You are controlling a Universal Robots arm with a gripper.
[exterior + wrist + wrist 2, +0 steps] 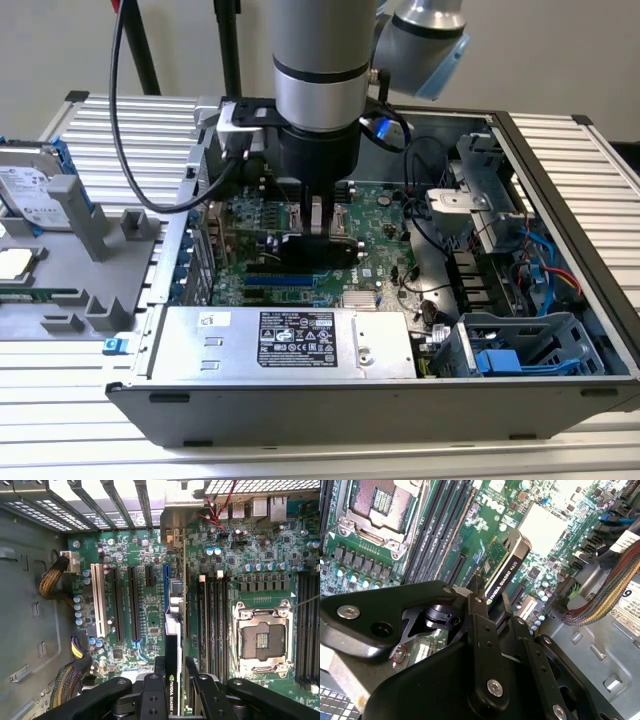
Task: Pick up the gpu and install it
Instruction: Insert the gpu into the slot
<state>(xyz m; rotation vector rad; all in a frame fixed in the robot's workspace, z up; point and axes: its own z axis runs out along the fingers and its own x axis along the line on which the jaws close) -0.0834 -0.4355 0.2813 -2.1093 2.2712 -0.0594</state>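
- Inside the open computer case (560, 160), the gripper (318, 222) is seen lowered over the green motherboard (250, 215) in the exterior view.
- The gpu (501, 570) is clamped edge-up between the two black fingers (480, 630), as shown in both wrist views; its black cooler face and green board edge (172, 645) are visible.
- The card is held just above the motherboard, beside the blue expansion slot (165, 582) and near the empty processor socket (261, 640).
- A silver power supply (290, 340) is seen at the case's near edge.
- A hard drive (30, 190) is seen resting on a grey fixture (100, 250) at the exterior view's left, well apart from the case.
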